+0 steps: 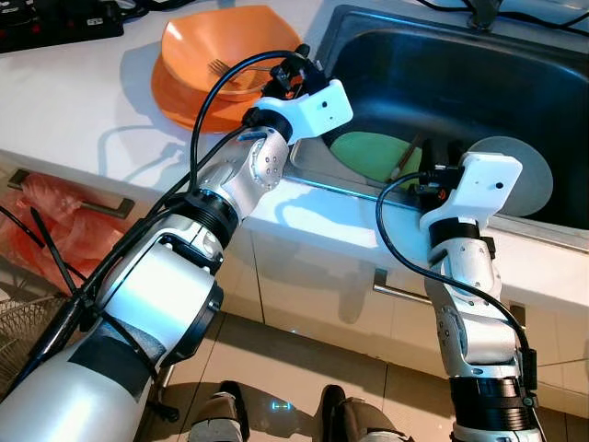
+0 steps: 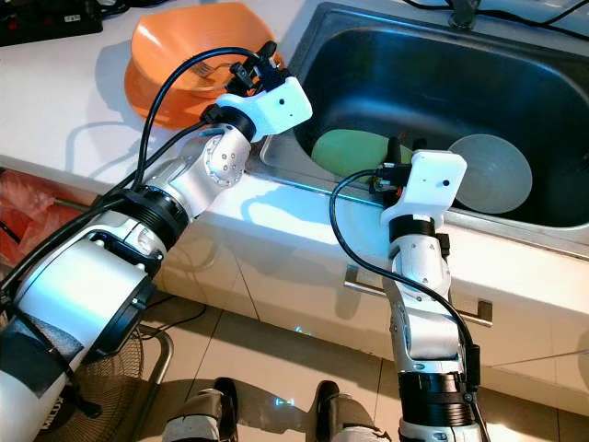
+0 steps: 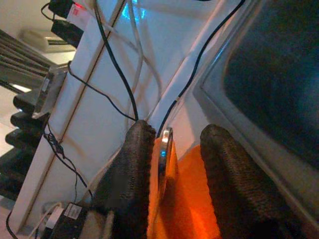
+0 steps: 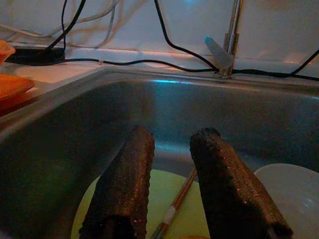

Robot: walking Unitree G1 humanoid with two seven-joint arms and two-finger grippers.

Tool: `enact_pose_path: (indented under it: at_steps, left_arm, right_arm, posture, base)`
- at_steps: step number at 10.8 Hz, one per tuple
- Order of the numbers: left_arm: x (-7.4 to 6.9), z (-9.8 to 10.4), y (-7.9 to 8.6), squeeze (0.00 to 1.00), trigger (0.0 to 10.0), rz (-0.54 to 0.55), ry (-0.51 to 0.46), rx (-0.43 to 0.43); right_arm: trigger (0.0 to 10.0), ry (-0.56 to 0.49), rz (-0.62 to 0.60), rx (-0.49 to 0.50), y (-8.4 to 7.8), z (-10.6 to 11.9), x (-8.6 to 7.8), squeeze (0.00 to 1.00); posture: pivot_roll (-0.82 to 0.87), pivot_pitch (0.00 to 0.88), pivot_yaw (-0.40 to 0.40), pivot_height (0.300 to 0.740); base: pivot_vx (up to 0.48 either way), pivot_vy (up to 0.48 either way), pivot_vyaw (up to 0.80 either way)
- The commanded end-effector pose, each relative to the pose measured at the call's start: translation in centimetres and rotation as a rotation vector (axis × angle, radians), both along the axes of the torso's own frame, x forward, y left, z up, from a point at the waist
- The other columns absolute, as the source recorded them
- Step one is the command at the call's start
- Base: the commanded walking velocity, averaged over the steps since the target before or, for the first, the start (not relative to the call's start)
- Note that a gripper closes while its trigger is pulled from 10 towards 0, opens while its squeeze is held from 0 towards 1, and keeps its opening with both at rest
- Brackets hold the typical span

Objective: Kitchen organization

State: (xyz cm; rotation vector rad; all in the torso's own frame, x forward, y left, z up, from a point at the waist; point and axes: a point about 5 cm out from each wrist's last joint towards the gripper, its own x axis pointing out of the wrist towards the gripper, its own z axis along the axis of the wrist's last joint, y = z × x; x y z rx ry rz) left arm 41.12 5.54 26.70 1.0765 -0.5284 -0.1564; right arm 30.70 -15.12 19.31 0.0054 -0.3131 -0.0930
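**Fork resting in the orange bowl, right hand above the sink**

Your left hand (image 3: 172,164) is at the orange bowl (image 1: 230,51), which sits on an orange plate (image 1: 170,92) on the white surface (image 1: 74,101), just beside the sink. Between its two rough black fingers (image 3: 132,174) you see the shiny metal handle of a fork (image 3: 164,152), pressed against one finger; the other finger stands a little apart from it. The fork's prongs lie inside the bowl (image 1: 218,66).

Your right hand (image 4: 172,184) hangs over the steel sink (image 1: 442,64) with its fingers apart and nothing between them. Under it, on the dark sink floor, lies a round pale green plate (image 2: 354,152) with a pair of chopsticks (image 4: 177,204) across it. A round grey plate (image 2: 492,175) lies next to the green one.

A metal tap (image 4: 229,40) rises behind the sink, and black cables (image 4: 124,62) run along the white wall. Below the surface you see white cabinet doors with bar handles (image 1: 400,293), and a beige tiled floor (image 1: 304,359).
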Motion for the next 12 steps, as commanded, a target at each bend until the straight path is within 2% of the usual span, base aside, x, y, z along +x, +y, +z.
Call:
enact_pose_path:
  at_steps: [1, 4, 10, 12]
  left_arm:
    - [-0.17, 1.30, -0.80, 0.00, 0.0, -0.028, -0.057, 0.018]
    - [-0.27, 1.53, -1.18, 0.00, 0.0, -0.036, -0.072, 0.025]
    - [-0.08, 1.28, -0.55, 0.00, 0.0, -0.013, -0.061, 0.041]
    - [-0.06, 1.76, -0.50, 0.00, 0.0, -0.009, -0.080, 0.047]
  right_arm:
    - [10.0, 0.190, -0.031, 0.010, -0.61, -3.98, -0.12, 0.00]
    - [10.0, 0.189, -0.030, 0.011, -0.60, -3.99, 0.12, 0.00]
    - [10.0, 0.191, -0.024, 0.010, -0.46, -3.95, 0.38, 0.00]
    - [10.0, 0.192, -0.023, 0.011, -0.41, -4.00, 0.44, 0.00]
  posture:
    - [-0.10, 0.294, 0.007, 0.740]
    - [-0.10, 0.280, 0.006, 0.740]
    - [-0.09, 0.278, 0.001, 0.740]
    - [-0.08, 0.274, 0.002, 0.740]
  base:
    - [0.000, 0.000, 0.00]
    - [0.000, 0.000, 0.00]
    - [0.000, 0.000, 0.00]
    - [0.000, 0.000, 0.00]
